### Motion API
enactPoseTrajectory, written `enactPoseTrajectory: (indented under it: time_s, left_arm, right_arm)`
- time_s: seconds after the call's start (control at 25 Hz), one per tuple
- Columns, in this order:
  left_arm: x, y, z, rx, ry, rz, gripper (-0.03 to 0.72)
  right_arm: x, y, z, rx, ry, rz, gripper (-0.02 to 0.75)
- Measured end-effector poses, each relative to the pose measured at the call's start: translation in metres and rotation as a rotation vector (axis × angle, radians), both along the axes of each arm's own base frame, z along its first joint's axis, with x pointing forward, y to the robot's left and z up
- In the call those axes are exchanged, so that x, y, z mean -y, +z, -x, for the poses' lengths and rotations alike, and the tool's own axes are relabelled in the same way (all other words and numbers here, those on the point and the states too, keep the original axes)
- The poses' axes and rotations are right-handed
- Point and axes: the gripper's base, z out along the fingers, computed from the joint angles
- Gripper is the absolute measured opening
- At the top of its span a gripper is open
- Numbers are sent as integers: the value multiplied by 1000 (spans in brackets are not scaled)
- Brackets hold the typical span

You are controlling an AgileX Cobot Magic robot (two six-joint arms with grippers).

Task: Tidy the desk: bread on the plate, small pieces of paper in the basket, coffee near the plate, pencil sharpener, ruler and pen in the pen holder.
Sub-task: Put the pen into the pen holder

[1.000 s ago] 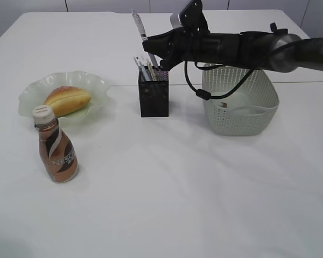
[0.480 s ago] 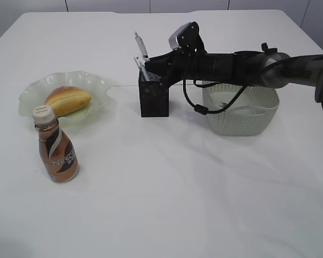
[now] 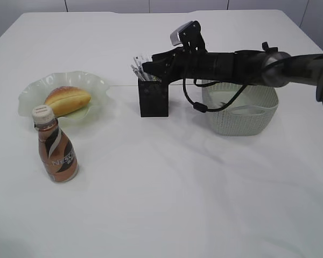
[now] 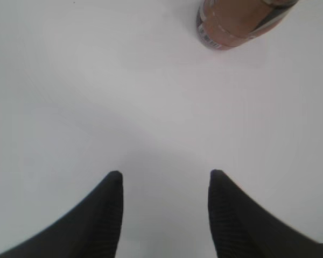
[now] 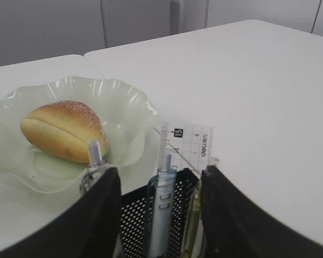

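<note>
Desk: large plain white tabletop carrying everything; wide bare stretch along the near edge.

Right arm: reaches in from the right edge, across the basket, to the pen holder.

Basket: grey-green, perforated, right of centre. Light and somewhat flexible by the look; take it by a cut-out handle. Contents not readable under the arm.

Plate: pale green ruffled glass, towards the left edge. Fragile and slick; best left where it stands.

Bread: golden bun lying on the plate. Soft, light, easily dented; hold across its width with little force.

Coffee: brown bottle, white cap, upright just in front of the plate. Probably the heaviest item, smooth-sided; grip mid-body, below the shoulder.

Pen holder: black mesh cup, mid-desk, between plate and basket. Stiff but light, likely to tip if nudged at the rim.

Right gripper: directly over the holder's mouth, jaws parted, one either side of the contents, clamping nothing.

Left gripper: low over bare desk near the coffee, jaws apart, empty.

Ruler: clear plastic, upright in the holder. Thin, stiff, slippery; pinch its flat faces.

Pen: pale blue barrel, upright in the holder beside the ruler; a second pen leans at the left. Light and rigid.

Pencil sharpener: not discernible.

Obstruction: the pen tops and ruler stand between the right fingers; a straight lift looks safest.
</note>
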Motion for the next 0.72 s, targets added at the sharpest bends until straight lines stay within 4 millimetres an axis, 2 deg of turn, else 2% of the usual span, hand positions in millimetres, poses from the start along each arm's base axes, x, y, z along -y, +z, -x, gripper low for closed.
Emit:
enactPoseTrajectory:
  time_s: [0.08, 0.2, 0.36, 0.44, 0.56, 0.72]
  left_arm:
    - [0, 0, 0, 0, 0, 0, 379]
    - [0, 0, 0, 0, 0, 0, 379]
    - [0, 0, 0, -2, 0, 0, 379]
    - [0, 0, 0, -2, 0, 0, 379]
    - [0, 0, 0, -2, 0, 0, 379]
    - [0, 0, 0, 0, 0, 0, 379]
  right_arm:
    - [1, 11, 0, 12, -4, -9, 362]
    - [3, 48, 3, 24, -23, -53, 364]
    - [12, 98, 6, -179, -167, -205, 364]
    - [14, 118, 14, -220, -181, -162, 365]
    - [18, 132, 27, -332, -201, -59, 365]
    - [22, 137, 47, -642, -244, 0, 365]
